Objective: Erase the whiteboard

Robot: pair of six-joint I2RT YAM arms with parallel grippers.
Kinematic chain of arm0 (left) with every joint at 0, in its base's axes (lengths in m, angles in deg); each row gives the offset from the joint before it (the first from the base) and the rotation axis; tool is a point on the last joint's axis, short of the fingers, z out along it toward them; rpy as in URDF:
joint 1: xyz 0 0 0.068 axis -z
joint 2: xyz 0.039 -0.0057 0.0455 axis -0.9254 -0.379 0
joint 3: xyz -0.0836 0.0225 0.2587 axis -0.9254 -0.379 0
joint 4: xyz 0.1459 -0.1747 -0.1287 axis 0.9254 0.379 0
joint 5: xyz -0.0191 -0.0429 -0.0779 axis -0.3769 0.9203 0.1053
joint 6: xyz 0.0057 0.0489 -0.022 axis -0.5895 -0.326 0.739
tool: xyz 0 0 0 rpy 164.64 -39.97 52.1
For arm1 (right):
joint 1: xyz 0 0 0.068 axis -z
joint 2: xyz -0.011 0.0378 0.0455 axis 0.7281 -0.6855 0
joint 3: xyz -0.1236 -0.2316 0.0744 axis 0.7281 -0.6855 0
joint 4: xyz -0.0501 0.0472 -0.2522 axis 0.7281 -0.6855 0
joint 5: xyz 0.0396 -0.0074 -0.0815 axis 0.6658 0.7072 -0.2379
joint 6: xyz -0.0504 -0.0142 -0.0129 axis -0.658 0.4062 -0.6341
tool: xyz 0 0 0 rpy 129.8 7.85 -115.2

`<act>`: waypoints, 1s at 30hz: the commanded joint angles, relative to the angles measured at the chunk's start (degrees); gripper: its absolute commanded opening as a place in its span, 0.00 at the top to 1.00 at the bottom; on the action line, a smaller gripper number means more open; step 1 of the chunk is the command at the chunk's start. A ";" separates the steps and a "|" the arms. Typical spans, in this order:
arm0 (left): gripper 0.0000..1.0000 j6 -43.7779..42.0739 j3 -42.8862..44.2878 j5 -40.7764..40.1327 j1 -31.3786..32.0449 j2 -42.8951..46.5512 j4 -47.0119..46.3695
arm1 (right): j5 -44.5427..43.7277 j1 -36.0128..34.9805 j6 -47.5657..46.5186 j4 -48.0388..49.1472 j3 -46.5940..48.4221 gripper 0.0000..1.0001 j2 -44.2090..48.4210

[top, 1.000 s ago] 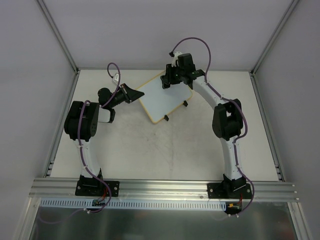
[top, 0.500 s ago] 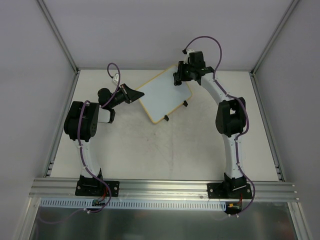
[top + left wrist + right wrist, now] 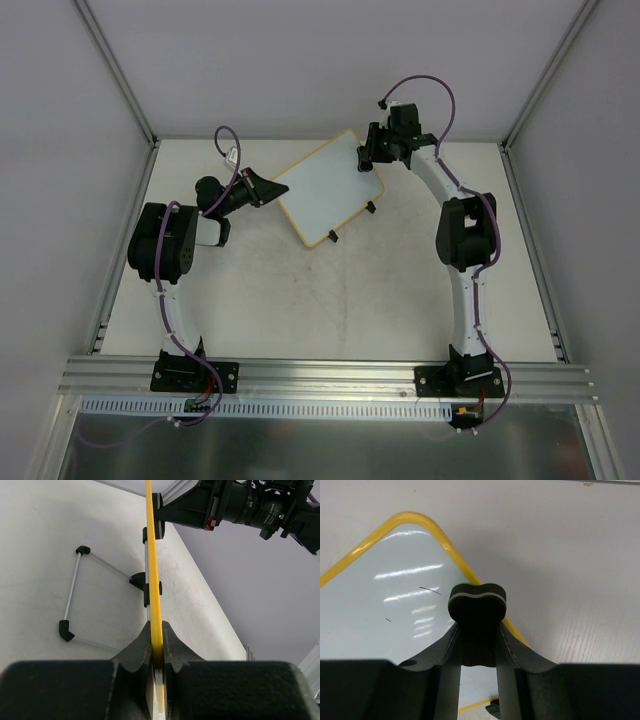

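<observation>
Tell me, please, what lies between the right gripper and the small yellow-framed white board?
A small black eraser block, clamped in the right gripper, sits over the yellow-framed whiteboard's rim; the right wrist view shows it.

Plain pale grey panel walls (image 3: 300,60) enclosed a scuffed off-white tabletop (image 3: 340,300); a ribbed aluminium rail (image 3: 330,375) ran along its near edge.

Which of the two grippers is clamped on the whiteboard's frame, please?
The left gripper: it pinches the yellow edge of the whiteboard. The right gripper instead holds a small black eraser by the board's edge.
</observation>
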 commanded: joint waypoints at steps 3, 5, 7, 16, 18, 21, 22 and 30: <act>1.00 -1.78 -1.47 12.81 1.07 2.54 -8.60 | -0.17 1.84 0.30 -1.87 -1.10 1.00 -2.38; 1.00 -1.61 -1.38 12.81 1.07 2.45 -8.60 | 0.80 1.75 0.74 -1.52 -1.01 1.00 -2.30; 1.00 -1.69 -1.38 12.81 1.07 2.54 -8.51 | 1.59 1.58 0.83 -0.73 -0.92 1.00 -2.03; 1.00 -1.69 -1.47 12.90 1.16 2.63 -8.60 | 3.70 -2.81 -0.48 0.77 0.57 1.00 0.25; 1.00 -1.69 -1.38 12.99 1.16 2.71 -8.51 | 4.23 -3.61 -0.75 0.68 1.80 1.00 0.08; 1.00 -1.70 -1.38 13.08 1.25 2.71 -8.51 | 4.58 -5.45 -0.84 0.50 2.51 1.00 -0.01; 1.00 -1.78 -1.38 13.08 1.25 2.71 -8.51 | 4.67 -6.33 -0.92 0.50 2.60 1.00 -0.10; 1.00 -2.75 -1.21 12.99 1.51 2.98 -7.11 | 7.57 -10.99 -1.80 0.50 1.46 1.00 0.51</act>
